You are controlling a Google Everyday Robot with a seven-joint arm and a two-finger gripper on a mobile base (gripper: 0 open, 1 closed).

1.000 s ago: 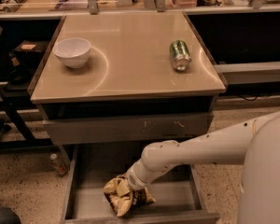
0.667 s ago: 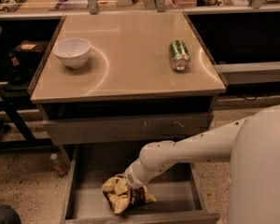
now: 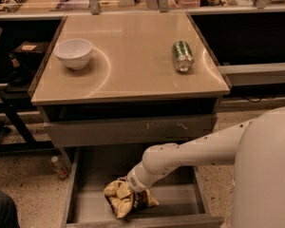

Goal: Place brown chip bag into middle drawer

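Cluttered shelving runs along the far wall, and in front of it stands a bench (image 3: 133, 75) with a smooth beige top. On its far-left part sits a white bowl (image 3: 73, 52). Well apart from the bowl, on the right, a green can (image 3: 182, 56) lies on its side; its printing is too small to read. Under the top, a shut drawer front (image 3: 133, 129) carries pale scratch marks.

Below that, the middle drawer (image 3: 175, 203) is pulled out toward the near edge. The brown chip bag (image 3: 119, 201) lies crumpled on its grey floor, left of centre, and no lettering on it can be made out. A white arm (image 3: 190, 151) slants down from the right into the drawer, and the end effector (image 3: 133, 184) meets the top of the bag. Whether it is grasping the bag or has released it cannot be told.

Compared with a second ago, bag and arm sit in nearly the same place. Bowl and can are unmoved.
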